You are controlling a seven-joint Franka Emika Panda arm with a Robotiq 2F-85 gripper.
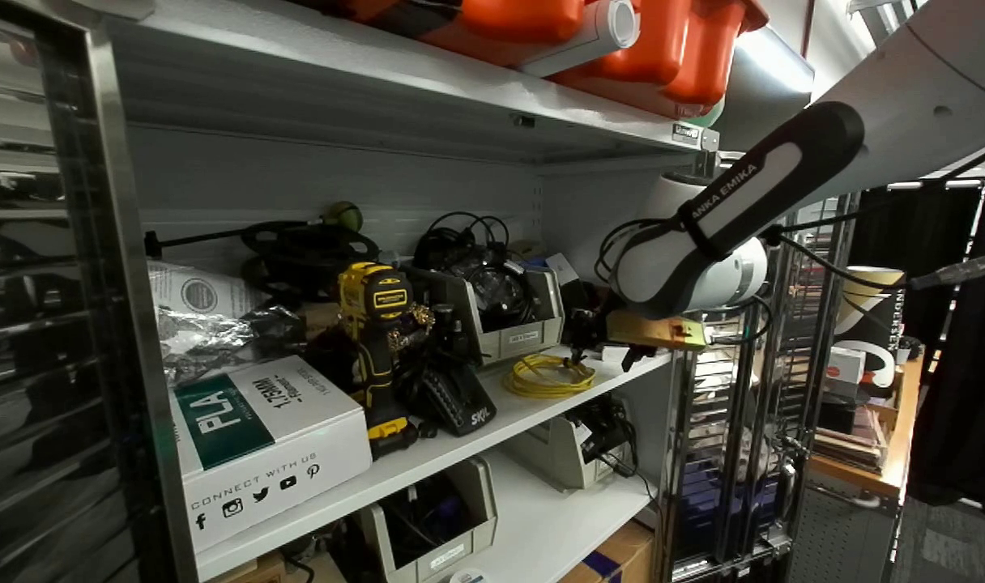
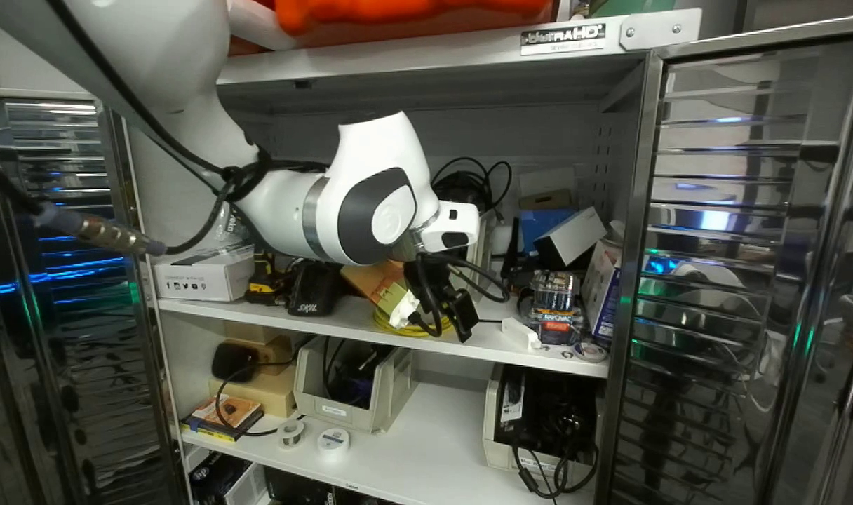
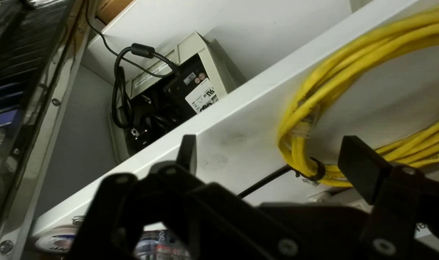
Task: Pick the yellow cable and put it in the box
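A coiled yellow cable (image 1: 541, 392) lies on the middle shelf near its front edge. It is partly hidden behind the arm in an exterior view (image 2: 381, 321). In the wrist view the coil (image 3: 331, 74) fills the right side, with a dark tie around it. My gripper (image 3: 272, 159) is open and empty, its fingers wide apart. One fingertip overlaps the coil's lower part in that view; I cannot tell whether they touch. The gripper (image 1: 606, 344) is just beside the coil. A grey open bin (image 1: 501, 344) stands behind the coil; which container is the box is unclear.
A power drill (image 1: 375, 324) and white filament box (image 1: 274, 437) stand along the shelf. Battery packs (image 2: 556, 308) and a white adapter (image 2: 518, 333) lie at its other end. The lower shelf holds grey bins (image 2: 342, 415) (image 2: 511, 452). An upper shelf (image 1: 428, 61) hangs above.
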